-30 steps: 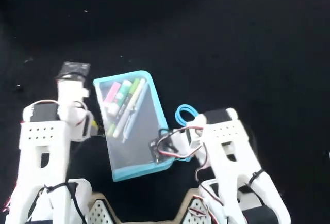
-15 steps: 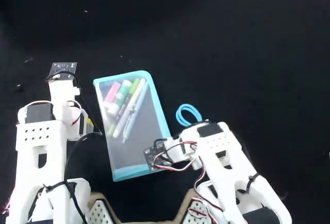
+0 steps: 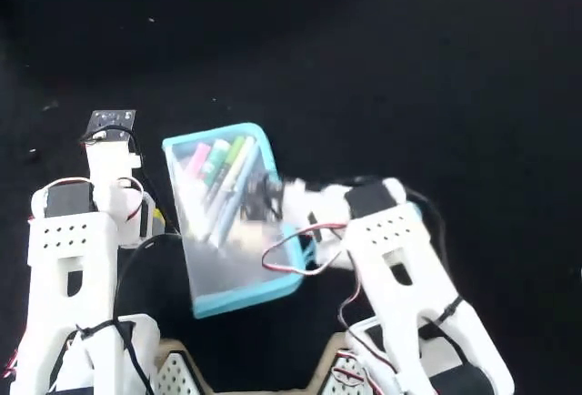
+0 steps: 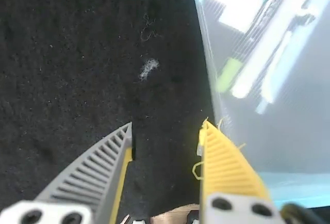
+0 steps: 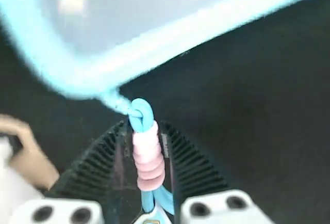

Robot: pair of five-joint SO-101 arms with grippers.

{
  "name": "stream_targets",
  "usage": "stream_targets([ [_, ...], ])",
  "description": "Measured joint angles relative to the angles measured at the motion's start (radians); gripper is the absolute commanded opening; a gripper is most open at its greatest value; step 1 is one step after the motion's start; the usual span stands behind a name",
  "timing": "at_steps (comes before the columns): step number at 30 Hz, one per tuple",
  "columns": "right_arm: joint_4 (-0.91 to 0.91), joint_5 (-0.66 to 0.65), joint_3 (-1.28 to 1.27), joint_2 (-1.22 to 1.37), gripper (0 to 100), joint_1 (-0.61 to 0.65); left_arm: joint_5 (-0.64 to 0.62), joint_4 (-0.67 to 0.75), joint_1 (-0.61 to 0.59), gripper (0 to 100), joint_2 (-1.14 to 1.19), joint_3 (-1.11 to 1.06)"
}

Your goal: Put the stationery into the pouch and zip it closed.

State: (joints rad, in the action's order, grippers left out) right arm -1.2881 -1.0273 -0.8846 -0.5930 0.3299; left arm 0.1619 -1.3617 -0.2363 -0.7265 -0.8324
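A clear pouch (image 3: 232, 263) with light blue trim lies flat on the black cloth, with several coloured markers (image 3: 218, 181) inside it. My right gripper (image 3: 326, 244) sits over the pouch's right edge. In the right wrist view this gripper (image 5: 144, 126) is shut on the zipper pull (image 5: 145, 154), a blue cord with pink beads tied to the pouch's blue trim (image 5: 170, 43). My left gripper (image 4: 165, 128) stands open just above the cloth beside the pouch's left edge (image 4: 206, 79), touching nothing. The markers (image 4: 268, 53) show through the clear wall. From above, the left gripper (image 3: 156, 224) is mostly under its arm.
The black cloth (image 3: 409, 76) covers the whole table, with open room at the back and right. The right arm's wires (image 3: 282, 263) hang over the pouch's lower right corner. Both arm bases stand at the front edge.
My right gripper has travelled from the pouch's near right corner up along its right edge, then closed on the pull. The pouch shifted slightly. The left arm drew back a little to the left, then stayed.
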Motion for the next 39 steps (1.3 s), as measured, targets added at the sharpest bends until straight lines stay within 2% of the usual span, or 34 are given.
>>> stream_targets([
  [4,-0.018,0.180,0.103,0.000,1.0,0.029,0.000,0.000,0.000,21,0.000,0.012],
  [14,-0.041,0.430,0.292,0.000,1.0,0.069,-0.002,0.000,0.000,21,0.000,0.058],
  [17,-0.095,0.488,0.376,0.000,1.0,0.071,-0.005,-0.046,0.000,21,0.000,0.107],
  [26,-0.241,0.546,0.634,0.000,1.0,0.155,0.055,-0.333,0.000,21,-0.002,0.399],
  [39,-0.250,0.574,0.865,0.000,1.0,0.167,0.055,-0.388,0.000,21,-0.002,0.445],
])
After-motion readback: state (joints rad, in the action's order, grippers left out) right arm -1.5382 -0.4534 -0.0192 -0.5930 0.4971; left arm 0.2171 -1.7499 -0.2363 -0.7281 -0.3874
